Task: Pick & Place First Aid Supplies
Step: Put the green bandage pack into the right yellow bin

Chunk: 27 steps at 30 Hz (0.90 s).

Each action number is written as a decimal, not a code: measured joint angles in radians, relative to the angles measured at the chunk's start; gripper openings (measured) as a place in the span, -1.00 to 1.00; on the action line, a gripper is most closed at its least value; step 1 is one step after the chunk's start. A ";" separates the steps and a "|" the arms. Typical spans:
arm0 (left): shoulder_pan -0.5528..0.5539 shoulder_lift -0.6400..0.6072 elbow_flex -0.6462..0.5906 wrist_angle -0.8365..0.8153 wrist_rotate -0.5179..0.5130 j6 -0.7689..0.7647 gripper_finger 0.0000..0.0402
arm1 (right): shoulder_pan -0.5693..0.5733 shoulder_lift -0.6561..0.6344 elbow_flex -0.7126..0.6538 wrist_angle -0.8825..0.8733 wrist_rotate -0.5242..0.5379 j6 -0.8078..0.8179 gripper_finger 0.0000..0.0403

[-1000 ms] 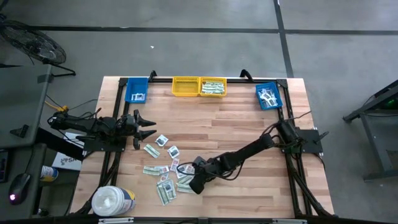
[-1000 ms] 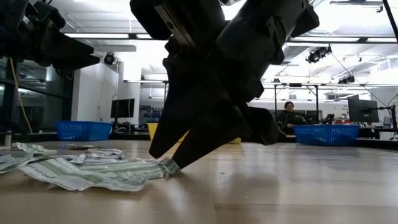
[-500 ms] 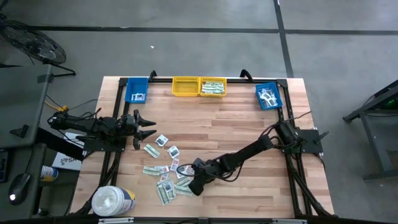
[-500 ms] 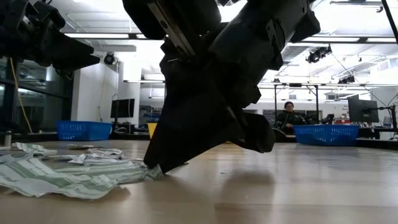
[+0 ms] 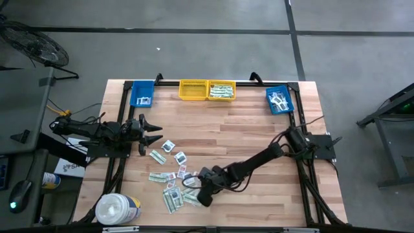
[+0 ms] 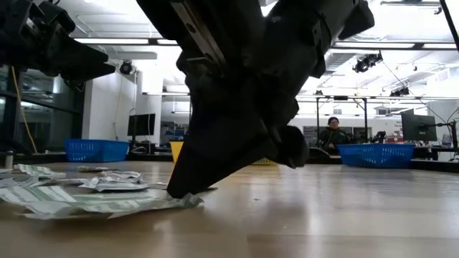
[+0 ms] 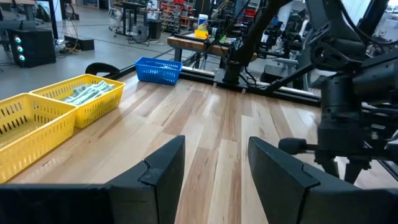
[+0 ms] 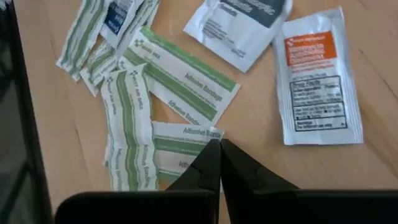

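High view: the right gripper (image 5: 202,196) is down at the packets (image 5: 173,182) scattered at the table's (image 5: 259,123) seven o'clock; the left gripper (image 5: 154,134), released, waits at nine. Right wrist view: fingertips (image 8: 210,163) clenched on a green-striped bandage strip (image 8: 180,154).

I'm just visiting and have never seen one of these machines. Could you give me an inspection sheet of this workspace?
Surface: wooden table.
Job's things: paper packets scattered at the front left; more in the right yellow bin and blue bins.
Clutter: white tub at the front left corner.
Grippers: right gripper shut on an adhesive bandage strip; left gripper open, off the packets.
Cables: along the right arm.
Surroundings: seated person behind.
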<state>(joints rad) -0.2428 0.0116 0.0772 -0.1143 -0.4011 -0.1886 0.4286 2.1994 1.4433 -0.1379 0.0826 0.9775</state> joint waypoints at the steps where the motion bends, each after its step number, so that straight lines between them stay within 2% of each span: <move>1: 0.000 0.000 0.000 0.000 0.000 0.000 -0.12 | 0.002 -0.003 0.011 -0.020 0.008 -0.017 -1.00; 5: 0.000 0.000 0.000 0.000 0.000 0.000 -0.12 | 0.008 -0.034 0.044 -0.126 0.045 -0.072 -1.00; 16: 0.000 0.000 0.000 0.000 0.000 0.000 -0.12 | 0.019 -0.141 0.053 -0.270 0.177 -0.193 -1.00; 23: 0.000 0.000 0.000 0.000 0.000 0.000 -0.12 | 0.020 -0.177 0.052 -0.256 0.212 -0.305 -1.00; 27: 0.000 0.000 0.000 0.000 0.000 0.000 -0.12 | 0.019 -0.205 0.052 -0.287 0.292 -0.359 -1.00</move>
<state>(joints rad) -0.2426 0.0116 0.0772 -0.1143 -0.4011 -0.1886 0.4480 1.9949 1.4956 -0.4245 0.3745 0.6188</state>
